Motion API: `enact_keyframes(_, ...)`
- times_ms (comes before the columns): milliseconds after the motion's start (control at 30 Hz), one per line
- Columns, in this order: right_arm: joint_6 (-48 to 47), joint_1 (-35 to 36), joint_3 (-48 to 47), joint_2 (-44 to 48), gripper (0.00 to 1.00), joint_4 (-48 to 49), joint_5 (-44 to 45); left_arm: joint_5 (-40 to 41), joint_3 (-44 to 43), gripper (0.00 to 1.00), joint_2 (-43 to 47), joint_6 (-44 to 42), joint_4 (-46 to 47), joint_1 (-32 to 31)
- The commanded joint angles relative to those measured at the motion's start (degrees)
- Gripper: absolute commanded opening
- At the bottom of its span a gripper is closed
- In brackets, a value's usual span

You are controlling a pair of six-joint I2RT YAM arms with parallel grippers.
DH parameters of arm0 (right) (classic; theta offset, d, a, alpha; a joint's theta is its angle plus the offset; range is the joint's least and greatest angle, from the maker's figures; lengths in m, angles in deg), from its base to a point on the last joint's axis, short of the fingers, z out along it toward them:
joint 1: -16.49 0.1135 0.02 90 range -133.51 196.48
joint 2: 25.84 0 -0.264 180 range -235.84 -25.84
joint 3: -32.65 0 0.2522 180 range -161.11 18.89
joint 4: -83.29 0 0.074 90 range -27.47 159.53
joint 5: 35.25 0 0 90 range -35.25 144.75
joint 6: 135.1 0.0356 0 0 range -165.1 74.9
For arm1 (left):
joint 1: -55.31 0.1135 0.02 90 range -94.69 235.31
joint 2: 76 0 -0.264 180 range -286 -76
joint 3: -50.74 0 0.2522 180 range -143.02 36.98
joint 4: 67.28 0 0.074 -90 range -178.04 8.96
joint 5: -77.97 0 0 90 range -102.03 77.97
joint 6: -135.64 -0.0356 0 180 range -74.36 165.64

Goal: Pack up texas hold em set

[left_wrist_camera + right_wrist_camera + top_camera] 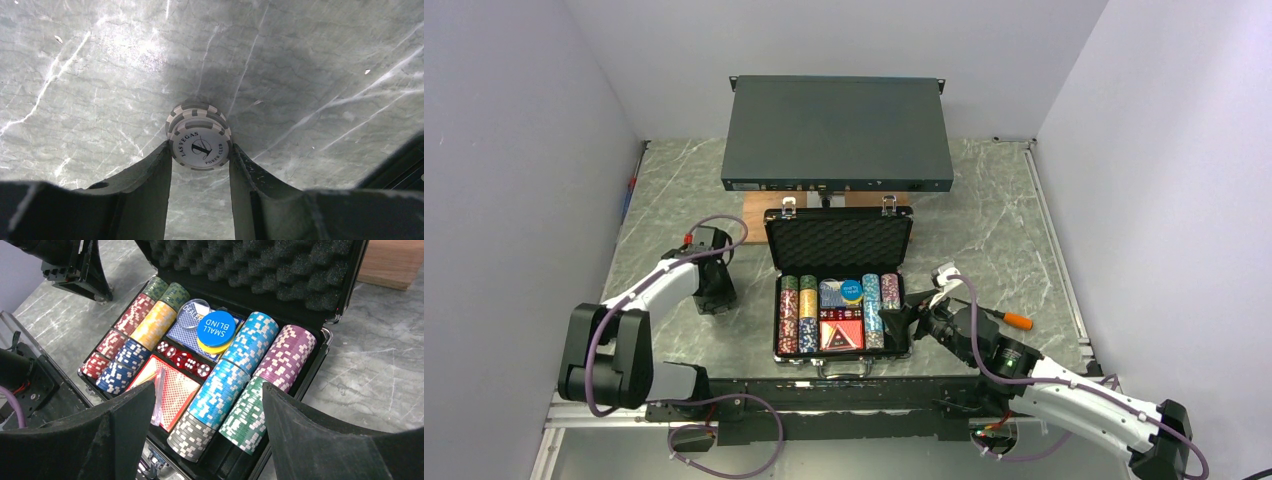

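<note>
The black briefcase (839,243) of the texas hold em set lies open at the table's middle front, its foam lid (260,270) upright. Inside are rows of coloured chips (250,355), red dice (182,359), card decks (175,390) and a blue "small blind" disc (216,329). On the bare table left of the case, my left gripper (714,300) points down. In its wrist view the left gripper (200,150) is shut on a short stack of grey-and-white poker chips (199,131), both fingers against its edges. My right gripper (904,318) hovers open at the case's front right corner, its jaws (207,387) holding nothing.
A large dark grey rack box (837,132) stands behind the case on a wooden board (759,210). An orange-handled screwdriver (1018,321) lies on the table behind my right arm. White walls close in both sides.
</note>
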Motion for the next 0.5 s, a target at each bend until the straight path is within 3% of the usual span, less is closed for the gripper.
enact_keyframes(0, -0.4, 0.3, -0.5, -0.5, 0.8, 2.5, 0.6, -0.4, 1.9, 0.08, 1.1, -0.2, 0.6, -0.3)
enact_keyframes(233, -0.4, 0.2, -0.7, -1.6, 0.8, 2.7, 0.8, -0.4, 2.1, 0.02, 2.8, -0.2, 0.2, -0.2)
enact_keyframes(467, -0.4, 0.3, -0.9, -2.0, 0.8, 2.8, 0.8, 1.7, 0.4, 0.41, 1.3, 1.0, -3.3, -0.3)
